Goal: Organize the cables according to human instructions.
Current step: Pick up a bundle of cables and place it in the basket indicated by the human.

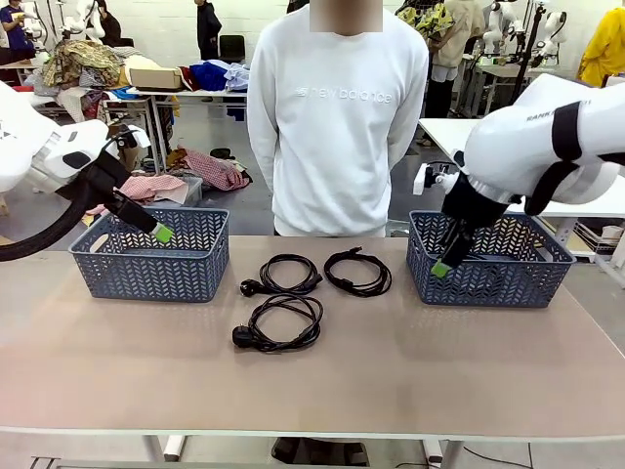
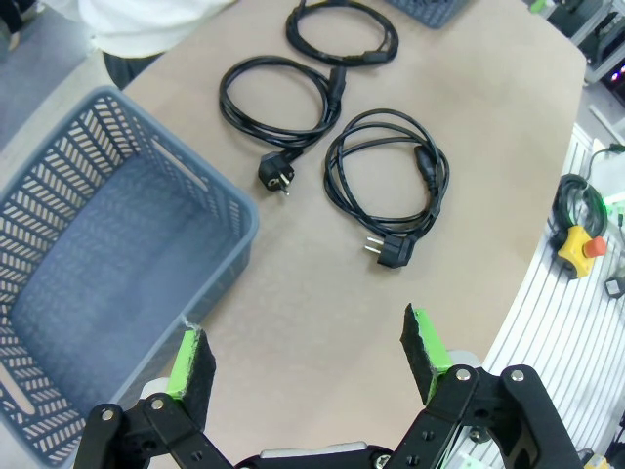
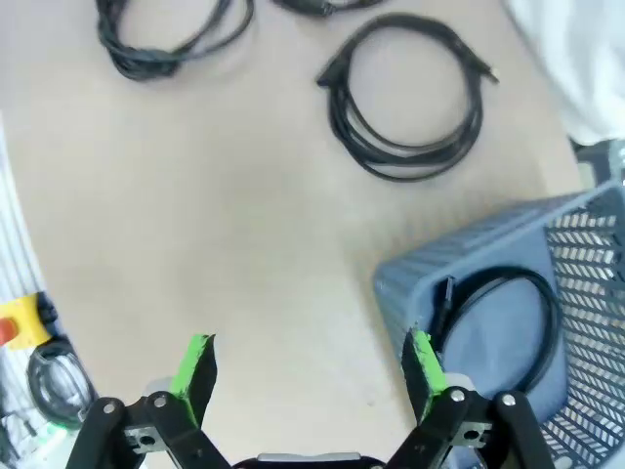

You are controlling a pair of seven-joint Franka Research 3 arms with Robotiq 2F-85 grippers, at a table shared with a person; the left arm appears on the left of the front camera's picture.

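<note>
Three coiled black cables lie mid-table between two baskets: one with a plug [image 1: 283, 274], one to its right [image 1: 357, 271], and a nearer one [image 1: 278, 324]. The left wrist view shows the same coils [image 2: 278, 103], [image 2: 386, 171], [image 2: 342, 29]. Another cable [image 3: 498, 322] lies inside the right basket [image 3: 586, 244]. My left gripper [image 1: 156, 231] [image 2: 308, 357] hangs open by the left basket's near rim. My right gripper [image 1: 441, 266] [image 3: 308, 366] is open at the right basket's left wall. Both hold nothing. The human [image 1: 337, 117] stands at the far edge in a white sweatshirt, hands out of sight.
The blue-grey left basket [image 1: 151, 256] [image 2: 107, 264] holds nothing; the right basket [image 1: 488, 262] stands opposite. Bare tabletop [image 1: 312, 381] stretches in front of the coils. A yellow emergency-stop box [image 2: 578, 246] sits beyond the table's edge.
</note>
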